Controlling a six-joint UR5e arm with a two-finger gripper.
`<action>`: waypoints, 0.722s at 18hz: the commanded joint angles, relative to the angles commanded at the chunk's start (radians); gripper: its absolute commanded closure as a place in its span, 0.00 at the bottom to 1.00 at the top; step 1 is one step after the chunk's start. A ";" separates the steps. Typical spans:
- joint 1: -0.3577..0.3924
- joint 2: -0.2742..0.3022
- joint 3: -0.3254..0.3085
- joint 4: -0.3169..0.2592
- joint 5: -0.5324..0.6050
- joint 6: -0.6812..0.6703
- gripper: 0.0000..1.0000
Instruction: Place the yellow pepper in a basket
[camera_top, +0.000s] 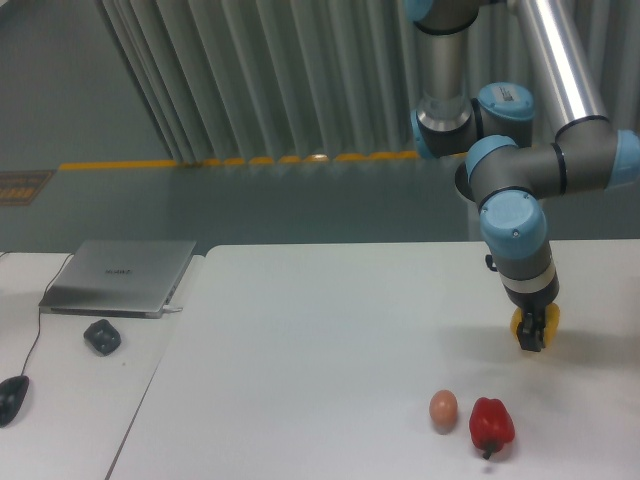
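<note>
Yellow is showing on both sides of the dark gripper (531, 338), whose jaws are not yet holding the yellow pepper (519, 324) near the right side of the white table (300, 340). Most of the pepper is sitting hidden behind the fingers, so only its edges are peeking out, and whether it is resting on the tabletop or is just above it cannot be told from this view. Above the jaws the wrist is pointing straight down, with the blue-capped joints of the arm (515, 225) folding back toward the grey curtain behind.

Nearer the camera, the red pepper (491, 424) and the small brown egg (443, 407) are lying just beside each other, well apart from the gripper.

As for progress, the grasp is not yet made, so the first part of the job is still to be done. No basket is showing anywhere in view, so the carry and the release are both remaining.
</note>
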 joint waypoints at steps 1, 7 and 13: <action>-0.002 0.000 0.000 0.000 0.009 -0.002 0.27; -0.014 0.000 0.003 -0.003 0.045 -0.023 0.54; -0.002 0.012 0.104 -0.067 0.032 -0.025 0.55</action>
